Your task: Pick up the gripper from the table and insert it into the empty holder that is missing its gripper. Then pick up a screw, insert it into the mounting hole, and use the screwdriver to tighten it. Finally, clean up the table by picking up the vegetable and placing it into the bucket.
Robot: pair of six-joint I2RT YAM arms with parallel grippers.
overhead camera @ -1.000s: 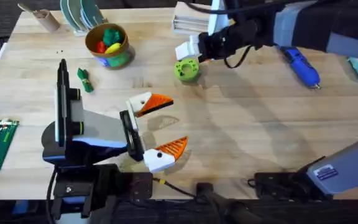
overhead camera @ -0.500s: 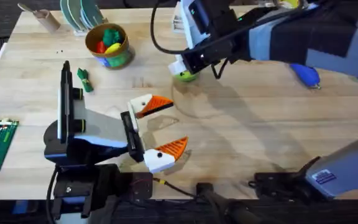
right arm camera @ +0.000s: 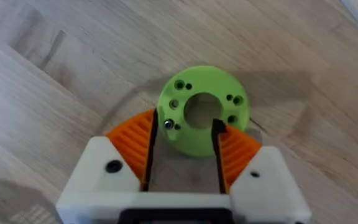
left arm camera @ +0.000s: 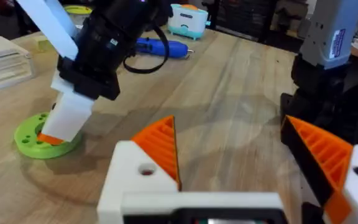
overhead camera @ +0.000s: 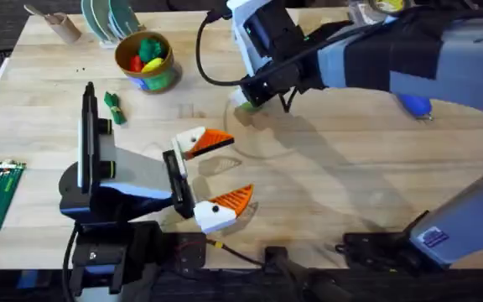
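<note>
Nearest us, we see the left claw resting with fingers apart, both orange pads apparently fitted, while just beyond it the right claw, fingers spread, drops onto the green ring; farther off, vegetable waits beside the bucket.

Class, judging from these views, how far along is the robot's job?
Done: the loose gripper finger is fitted. In hand: the right claw, open, sits at the lime-green ring. Left: the vegetable lies on the table, outside the bucket; the screwdriver lies unused.
</note>
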